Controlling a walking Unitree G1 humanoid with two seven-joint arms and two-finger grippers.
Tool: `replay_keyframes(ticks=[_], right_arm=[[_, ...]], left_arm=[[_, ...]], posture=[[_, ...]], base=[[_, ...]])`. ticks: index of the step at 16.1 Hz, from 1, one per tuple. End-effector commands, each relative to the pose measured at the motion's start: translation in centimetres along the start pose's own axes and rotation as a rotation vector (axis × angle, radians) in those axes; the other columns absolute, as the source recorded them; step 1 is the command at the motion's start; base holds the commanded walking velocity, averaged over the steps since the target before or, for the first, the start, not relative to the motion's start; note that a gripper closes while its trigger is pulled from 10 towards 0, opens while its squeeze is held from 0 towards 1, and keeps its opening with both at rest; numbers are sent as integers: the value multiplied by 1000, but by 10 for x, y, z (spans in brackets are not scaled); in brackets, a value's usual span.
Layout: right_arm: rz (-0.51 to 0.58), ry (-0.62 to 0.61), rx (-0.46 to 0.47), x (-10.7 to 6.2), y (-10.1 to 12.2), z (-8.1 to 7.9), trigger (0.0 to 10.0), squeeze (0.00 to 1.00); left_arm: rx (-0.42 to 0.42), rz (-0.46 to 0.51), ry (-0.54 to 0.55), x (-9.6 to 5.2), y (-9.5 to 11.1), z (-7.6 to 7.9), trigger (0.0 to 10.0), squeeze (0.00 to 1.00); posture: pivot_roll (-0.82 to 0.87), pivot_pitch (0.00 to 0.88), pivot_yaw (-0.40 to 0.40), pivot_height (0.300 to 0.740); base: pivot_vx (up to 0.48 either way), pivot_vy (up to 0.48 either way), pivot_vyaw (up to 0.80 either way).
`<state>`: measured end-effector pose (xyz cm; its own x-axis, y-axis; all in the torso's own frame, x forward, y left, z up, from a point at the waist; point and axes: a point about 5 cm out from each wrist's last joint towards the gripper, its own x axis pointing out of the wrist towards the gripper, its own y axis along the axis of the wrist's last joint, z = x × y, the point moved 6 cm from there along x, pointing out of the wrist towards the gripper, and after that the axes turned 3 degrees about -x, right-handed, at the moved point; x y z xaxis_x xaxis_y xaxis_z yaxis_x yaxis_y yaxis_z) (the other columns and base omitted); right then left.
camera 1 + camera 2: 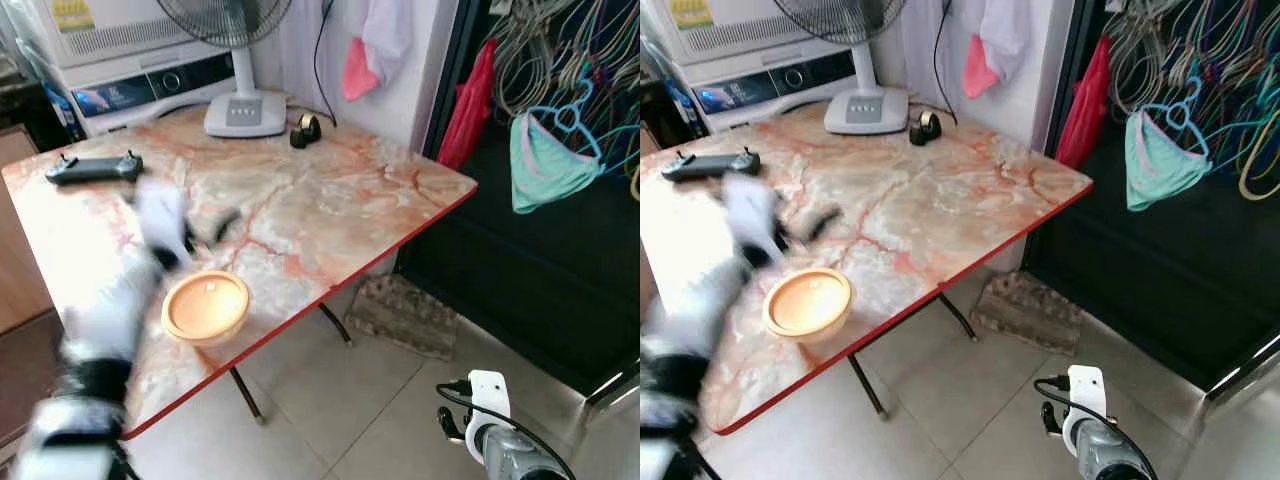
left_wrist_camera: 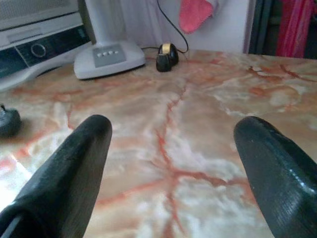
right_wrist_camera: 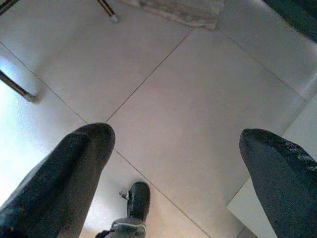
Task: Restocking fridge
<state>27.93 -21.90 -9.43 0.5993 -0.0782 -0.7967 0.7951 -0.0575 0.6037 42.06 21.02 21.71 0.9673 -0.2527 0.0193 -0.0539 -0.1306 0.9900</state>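
An orange plastic bowl (image 1: 206, 306) sits near the front edge of the marble table (image 1: 330, 200). My left arm reaches over the table, blurred by motion. Its gripper (image 1: 207, 234) hovers just behind the bowl, apart from it. In the left wrist view the left gripper (image 2: 173, 129) is open over bare marble, with nothing between the fingers (image 2: 74, 158). My right arm hangs low on the right beside the table, and the right gripper (image 3: 176, 134) is open above the floor tiles.
At the table's far side stand a fan base (image 1: 245, 112) and a small black tape dispenser (image 1: 305, 130). A black controller (image 1: 93, 168) lies at the left. A washing machine (image 1: 150, 85) stands behind. A doormat (image 1: 400, 315) lies on the floor before a dark doorway hung with hangers (image 1: 560, 110).
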Motion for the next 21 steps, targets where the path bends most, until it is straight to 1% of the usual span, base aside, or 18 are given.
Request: replay_keyframes(ticks=[1, 2, 3, 4, 5, 6, 9, 10, 11, 12, 13, 14, 15, 16, 18, 20, 21], right_arm=[[-7, -2, 0, 0, 0, 0, 10000, 0], [-8, -2, -1, 0, 0, 0, 10000, 0], [-8, -2, -1, 0, 0, 0, 10000, 0], [-11, 0, -2, 0, 0, 0, 10000, 0], [-12, 2, -3, 0, -1, 0, 10000, 0], [-14, 4, -4, 0, -1, -1, 10000, 0], [-16, 5, -5, 0, -1, -1, 10000, 0], [-19, 7, -6, 0, -2, -1, 10000, 0], [-20, 8, -6, 0, -3, -1, 10000, 0], [-20, 9, -6, 0, -3, -1, 10000, 0], [-21, 10, -6, 0, -3, -1, 10000, 0], [-22, 15, -8, 0, -4, -2, 10000, 0], [-23, 16, -8, 0, -4, -2, 10000, 0], [-24, 17, -8, 0, -4, -2, 10000, 0], [-24, 15, -6, 0, -4, -2, 10000, 0], [-24, 14, -2, 0, -4, -2, 10000, 0], [-23, 13, -1, 0, -3, -1, 10000, 0]], left_arm=[[-15, -32, -37, 0, 4, 2, 10000, 0], [24, -100, -78, -3, 4, 0, 10000, 0], [24, -100, -78, -3, 4, 0, 10000, 0], [67, -172, -187, -10, 0, 10, 10000, 0], [108, -218, -253, -15, -8, 16, 10000, 0], [157, -289, -344, -25, -19, 26, 10000, 0], [193, -339, -438, -39, -27, 38, 10000, 0], [262, -401, -487, -50, -40, 40, 10000, 0], [306, -429, -505, -55, -46, 40, 10000, 0], [306, -439, -495, -55, -48, 39, 10000, 0], [277, -451, -461, -52, -49, 35, 10000, 0], [230, -480, -438, -51, -52, 34, 10000, 0], [213, -496, -424, -51, -56, 33, 10000, 0], [177, -512, -393, -50, -61, 31, 10000, 0], [126, -522, -358, -46, -68, 31, 10000, 0], [97, -540, -342, -45, -76, 32, 10000, 0], [93, -537, -332, -45, -76, 31, 10000, 0]], posture=[[81, 0, -8, 740], [84, 0, -4, 740], [84, 0, -4, 740], [88, 0, -4, 740], [88, 0, -1, 740], [87, 0, 0, 740], [87, 0, 0, 740], [91, 0, 0, 740], [91, 0, 0, 740], [90, 0, 2, 740], [88, 0, 1, 740], [84, 0, 1, 740], [82, 0, 2, 740], [82, 0, 2, 740], [84, 0, -2, 740], [79, 0, -3, 740], [77, 0, -4, 740]], base=[[0, 0, 0], [0, 0, 0], [0, 0, 0], [0, 0, 0], [0, 0, 0], [0, 0, 0], [0, 0, 0], [0, 0, 0], [0, 0, 0], [0, 0, 0], [0, 0, 0], [0, 0, 0], [0, 0, 0], [0, 0, 0], [0, 0, 0], [0, 0, 0], [0, 0, 0]])
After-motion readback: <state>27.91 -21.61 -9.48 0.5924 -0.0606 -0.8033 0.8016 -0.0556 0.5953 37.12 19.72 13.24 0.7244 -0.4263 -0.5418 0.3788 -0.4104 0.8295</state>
